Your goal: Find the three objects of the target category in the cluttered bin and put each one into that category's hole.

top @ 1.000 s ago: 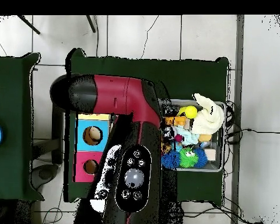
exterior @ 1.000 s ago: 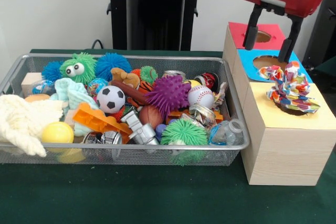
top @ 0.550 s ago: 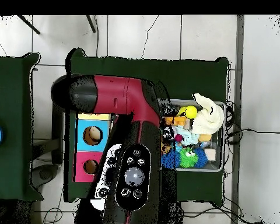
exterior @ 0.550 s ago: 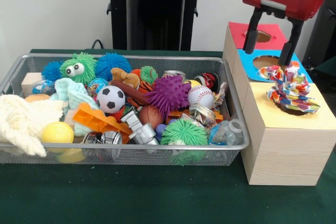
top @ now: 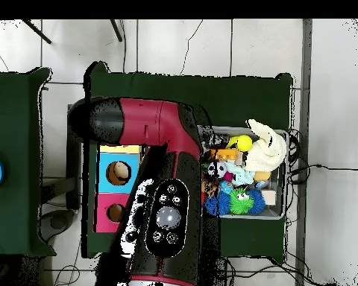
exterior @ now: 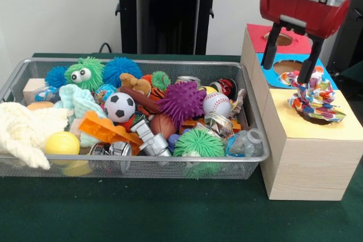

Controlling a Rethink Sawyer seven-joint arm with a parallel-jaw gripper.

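Risk: multicoloured rag toy point(exterior: 312, 96) sits bunched on the yellow hole point(exterior: 321, 118) of the wooden box point(exterior: 306, 157), not through it. Prob. jams at the rim or slides off the lid if left; cause = fabric wider than the opening, nothing pushing it down. Gripper point(exterior: 288, 50) hangs above the blue hole point(exterior: 287, 67), just behind the toy, fingers point(exterior: 269, 45) spread wide, pointing down, holding nothing. Arm drops in from above w/ red wrist housing over the box. Bin point(exterior: 244, 92) full: soccer ball point(exterior: 119, 107), baseball point(exterior: 216, 103), purple spiky ball point(exterior: 182, 101).
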